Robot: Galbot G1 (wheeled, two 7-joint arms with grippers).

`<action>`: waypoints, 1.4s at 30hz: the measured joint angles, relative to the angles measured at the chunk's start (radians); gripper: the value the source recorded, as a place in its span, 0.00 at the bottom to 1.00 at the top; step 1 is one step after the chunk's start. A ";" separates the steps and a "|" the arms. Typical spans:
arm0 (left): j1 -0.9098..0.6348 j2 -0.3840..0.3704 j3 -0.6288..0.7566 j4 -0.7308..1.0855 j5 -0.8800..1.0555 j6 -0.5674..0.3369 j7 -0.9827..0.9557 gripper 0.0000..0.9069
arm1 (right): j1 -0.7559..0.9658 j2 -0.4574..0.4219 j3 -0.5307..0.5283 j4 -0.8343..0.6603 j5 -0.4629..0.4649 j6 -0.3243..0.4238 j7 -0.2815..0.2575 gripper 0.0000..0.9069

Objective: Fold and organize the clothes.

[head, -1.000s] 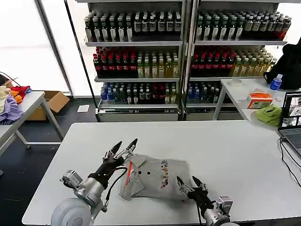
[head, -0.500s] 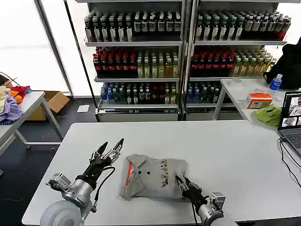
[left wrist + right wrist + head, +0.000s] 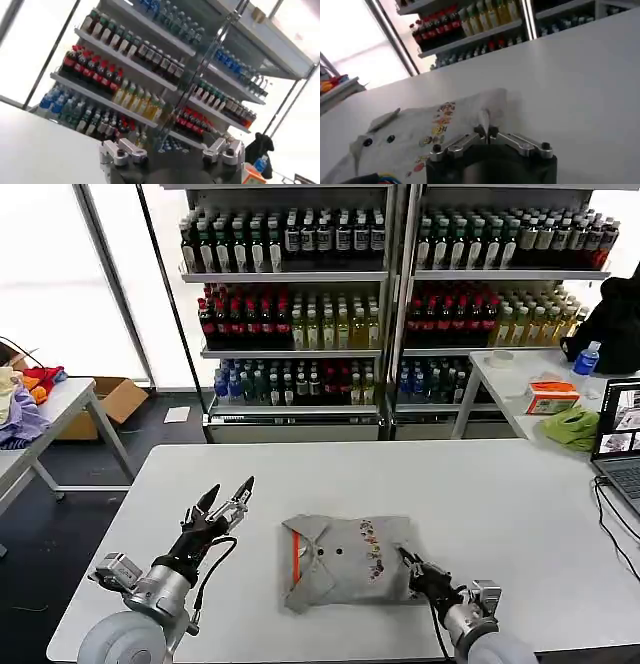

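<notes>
Garment: a light grey cotton collared shirt [image 3: 345,557] with an orange-red placket lining and a small multicolour chest print is lying folded into a compact rectangle on the white table [image 3: 520,514], near the robot's edge and about midway across.
Long axis: the bundle is being presented with its longer side running left to right, collar and placket toward the robot's left, the print toward the right.
Right gripper: the right gripper [image 3: 418,572] is being held at about the middle of the shirt's right edge; in the right wrist view the fingers [image 3: 481,131] are drawn together with a ridge of grey cloth pinched between them, so the fabric is judged to be held.
Left gripper: the left gripper [image 3: 226,500] is being held above the table, just left of the shirt and clear of it, its jaws spread wide and nothing between them.
Nearer arm: the right arm is already in contact; the shirt is lying to the right of the left gripper.
Surroundings: shelves of drink bottles [image 3: 300,314] are standing behind the table, and a side table with a lime-green cloth [image 3: 572,427] is standing well apart at the right.
Obstruction: nothing is lying between either gripper and the shirt.
</notes>
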 measured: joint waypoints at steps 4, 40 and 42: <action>0.002 -0.006 0.001 -0.001 -0.003 0.005 0.000 1.00 | -0.003 -0.017 0.027 -0.008 -0.007 -0.003 -0.001 0.87; 0.024 -0.023 -0.020 -0.018 0.008 0.013 -0.004 1.00 | 0.083 0.045 -0.078 0.078 -0.314 0.008 0.084 1.00; 0.030 -0.028 -0.024 -0.021 0.007 0.013 -0.002 1.00 | 0.106 0.059 -0.119 0.065 -0.328 0.000 0.094 1.00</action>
